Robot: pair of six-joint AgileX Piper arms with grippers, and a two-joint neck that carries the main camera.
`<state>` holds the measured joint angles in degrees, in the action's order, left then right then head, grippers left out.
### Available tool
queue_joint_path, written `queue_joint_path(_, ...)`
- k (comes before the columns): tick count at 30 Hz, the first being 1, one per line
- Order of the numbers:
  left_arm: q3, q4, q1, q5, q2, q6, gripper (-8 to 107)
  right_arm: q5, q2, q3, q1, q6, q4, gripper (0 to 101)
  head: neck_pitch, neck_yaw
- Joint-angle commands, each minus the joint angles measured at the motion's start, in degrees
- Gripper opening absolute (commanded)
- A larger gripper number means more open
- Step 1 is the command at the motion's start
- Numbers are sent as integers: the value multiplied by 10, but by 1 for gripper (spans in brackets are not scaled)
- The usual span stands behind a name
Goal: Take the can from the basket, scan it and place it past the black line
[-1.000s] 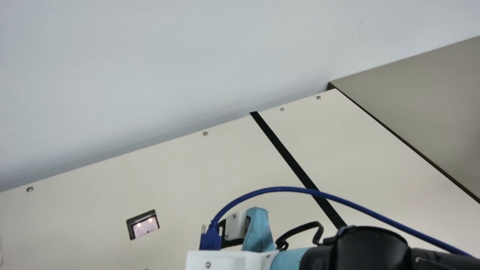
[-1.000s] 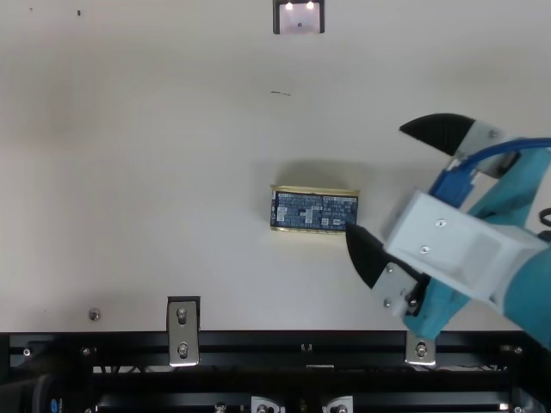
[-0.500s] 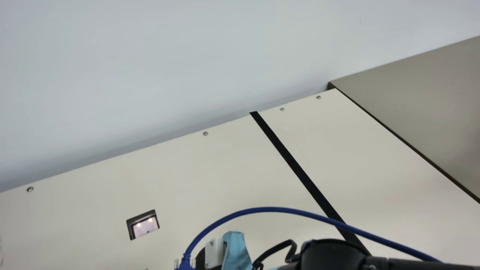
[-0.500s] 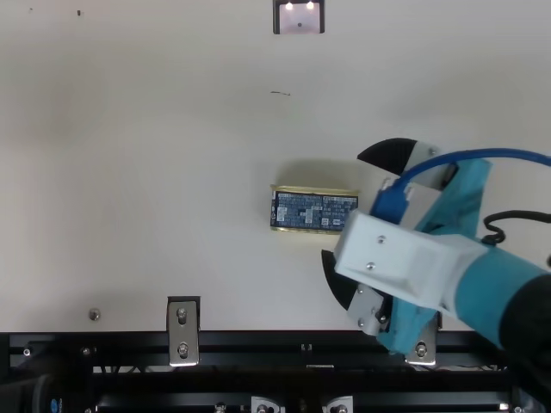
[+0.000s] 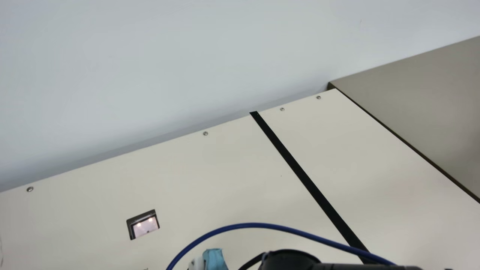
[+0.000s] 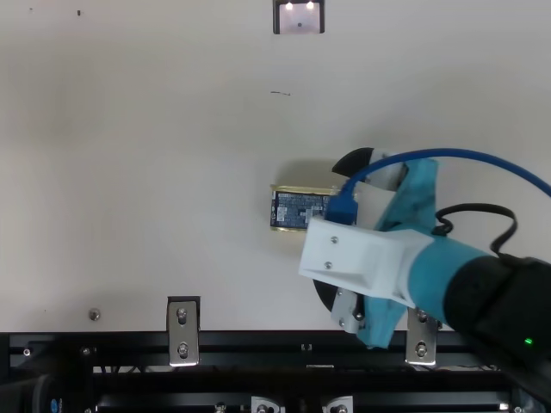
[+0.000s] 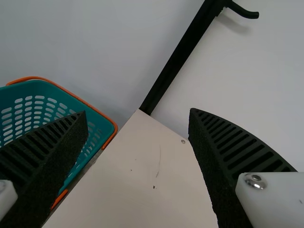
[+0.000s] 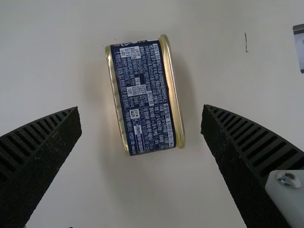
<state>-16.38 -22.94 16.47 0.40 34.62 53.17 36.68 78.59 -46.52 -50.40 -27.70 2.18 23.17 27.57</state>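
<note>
The can is laid on its side on the table, at the centre of the top view, where its place is unchanged from the earlier frames. Its right end is now covered by the right gripper, which has been carried leftward across the frame. In the main view, the same arm has been shifted left and lowered to the bottom edge, with the blue cable drawn down too.

The right gripper is spread wide, and nothing is held; in the right wrist view, the can is seen between its fingers, touched by neither. The left gripper is also parted wide and empty.

The can is boxy with rounded corners, wrapped in dark blue printing and edged by shiny gold metal rims. Black, ribbed fingers are faced with rough, grainy pads. The basket is formed of slotted teal plastic, trimmed in orange. The smooth cream tabletop is crossed by the black line, right of centre in the main view.
</note>
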Motion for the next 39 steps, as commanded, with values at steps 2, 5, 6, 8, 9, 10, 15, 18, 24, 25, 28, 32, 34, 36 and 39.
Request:
queue_joint_path(2,0,0,0,0,0,0,90,-4,15,-6,-2,-4,-1,101,18,14)
queue_joint_path(5,0,0,0,0,0,0,90,-9,30,-11,-4,-9,0,101,18,14)
queue_joint_path(6,0,0,0,0,0,0,90,-11,34,-13,-4,-10,1,101,18,14)
queue_joint_path(8,0,0,0,0,0,0,90,-15,43,-15,-2,-12,4,101,18,14)
queue_joint_path(9,0,0,0,0,0,0,90,-17,48,-16,-2,-14,5,101,18,14)
queue_joint_path(10,0,0,0,0,0,0,90,-21,53,-16,-1,-15,7,101,18,14)
queue_joint_path(15,0,0,0,0,0,0,90,-32,74,-14,2,-33,25,101,18,14)
queue_joint_path(18,0,0,0,0,0,0,90,-36,83,-14,9,-50,39,101,18,14)
queue_joint_path(24,0,0,0,0,0,0,90,-43,91,-14,26,-81,66,0,18,14)
queue_joint_path(25,0,0,0,0,0,0,90,-44,92,-14,28,-85,69,0,18,14)
queue_joint_path(28,0,0,0,0,0,0,90,-46,91,-13,36,-98,80,0,18,14)
queue_joint_path(32,0,0,0,0,0,0,90,-49,86,-10,43,-110,90,0,18,14)
queue_joint_path(34,0,0,0,0,0,0,90,-50,82,-8,46,-112,92,0,18,14)
queue_joint_path(36,0,0,0,0,0,0,90,-52,76,-7,50,-113,94,0,18,14)
queue_joint_path(39,0,0,0,0,0,0,90,-53,63,-5,54,-110,94,0,18,14)
